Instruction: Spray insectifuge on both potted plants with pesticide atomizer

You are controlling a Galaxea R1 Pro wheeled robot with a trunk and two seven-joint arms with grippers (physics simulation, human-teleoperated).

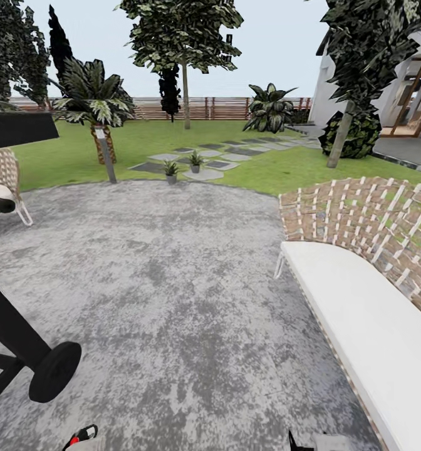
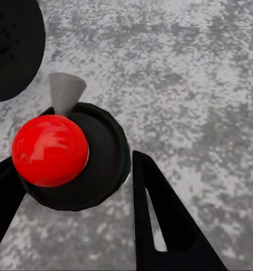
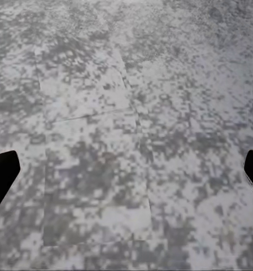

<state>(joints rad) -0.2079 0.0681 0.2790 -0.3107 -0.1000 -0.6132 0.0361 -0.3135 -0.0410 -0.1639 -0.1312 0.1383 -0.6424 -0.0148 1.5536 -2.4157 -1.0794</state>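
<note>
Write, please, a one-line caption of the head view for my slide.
Head view across the grey paved patio toward two potted plants at the lawn's edge, a woven bench at the right.

home garden: grey paved patio (image 1: 173, 282), green lawn (image 1: 148, 144), stepping stones (image 1: 220, 164), wooden fence (image 1: 204, 108), wicker bench (image 1: 367, 263), house (image 1: 405, 94) alongside.

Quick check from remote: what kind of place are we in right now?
Most likely a home garden: a round grey paved patio with a woven bench, then lawn with stepping stones, two small potted plants, and a slatted fence.
</note>
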